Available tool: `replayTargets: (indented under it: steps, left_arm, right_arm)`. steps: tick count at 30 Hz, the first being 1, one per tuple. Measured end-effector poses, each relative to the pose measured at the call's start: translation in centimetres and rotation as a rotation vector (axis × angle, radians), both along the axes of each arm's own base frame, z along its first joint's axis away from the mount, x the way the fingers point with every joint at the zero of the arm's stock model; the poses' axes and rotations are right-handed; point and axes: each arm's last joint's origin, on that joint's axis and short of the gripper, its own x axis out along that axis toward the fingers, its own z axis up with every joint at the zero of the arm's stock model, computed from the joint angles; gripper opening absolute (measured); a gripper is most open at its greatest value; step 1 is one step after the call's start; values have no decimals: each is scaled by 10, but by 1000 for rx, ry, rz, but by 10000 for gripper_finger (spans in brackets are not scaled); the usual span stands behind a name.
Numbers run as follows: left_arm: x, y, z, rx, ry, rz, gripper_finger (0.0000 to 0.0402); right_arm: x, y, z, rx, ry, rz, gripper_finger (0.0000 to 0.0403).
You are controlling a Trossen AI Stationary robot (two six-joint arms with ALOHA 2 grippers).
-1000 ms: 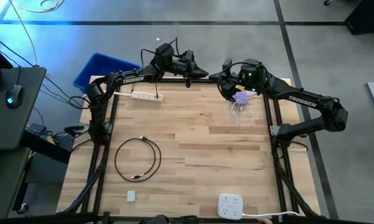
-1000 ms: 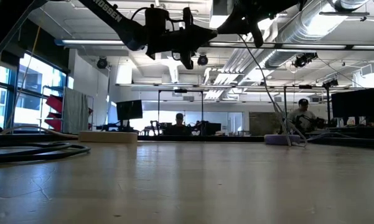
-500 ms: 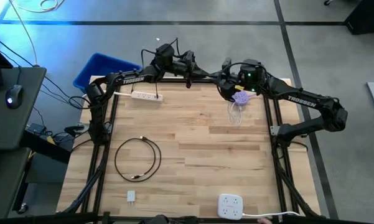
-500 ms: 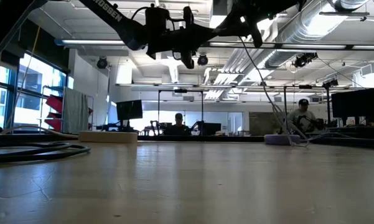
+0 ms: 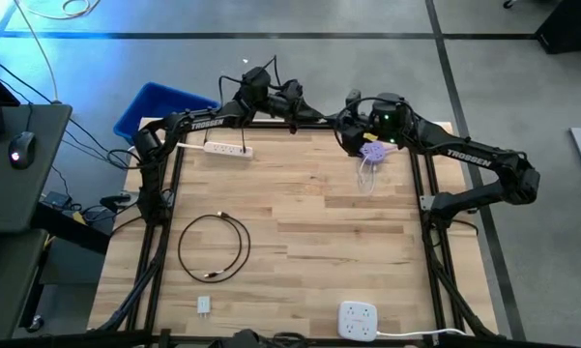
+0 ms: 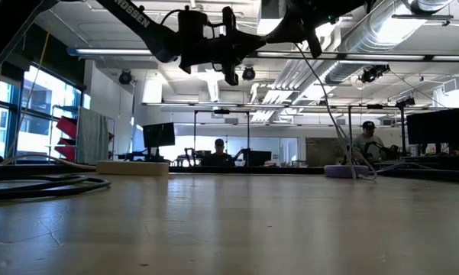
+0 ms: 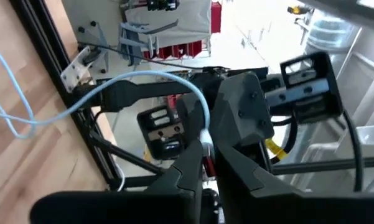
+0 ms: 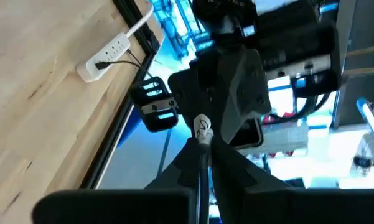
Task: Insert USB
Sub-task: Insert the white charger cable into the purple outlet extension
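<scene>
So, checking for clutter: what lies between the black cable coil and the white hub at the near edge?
High view: small white adapter, otherwise bare wood between coil and hub.

The middle of the counter (image 5: 309,242) lies bare and open to a pass. At the far edge both grippers meet nose to nose in the air, the left gripper (image 5: 314,115) and the right gripper (image 5: 336,120) crowding that gap. A power strip (image 5: 227,149) blocks the far left, a black cable coil (image 5: 213,247) the near left, and a white multi-socket (image 5: 358,319) the near edge.
</scene>
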Motion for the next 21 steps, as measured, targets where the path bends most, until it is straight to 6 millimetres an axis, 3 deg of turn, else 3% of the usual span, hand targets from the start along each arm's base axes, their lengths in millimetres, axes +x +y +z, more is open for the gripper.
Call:
replayTargets:
  steps: [6,10,16,21]
  left_arm:
    - [-10,11,3,55,-24,-41,51]
    - [-14,16,1,62,-19,-24,59]
    - [-15,17,3,94,-34,-37,60]
    - [-16,15,3,149,-54,-87,60]
  right_arm:
    - [-18,-7,13,231,115,-148,1]
    - [-31,-27,21,419,243,-312,0]
    - [-27,-72,-15,703,456,-525,0]
    - [-26,-97,-74,835,824,-686,0]
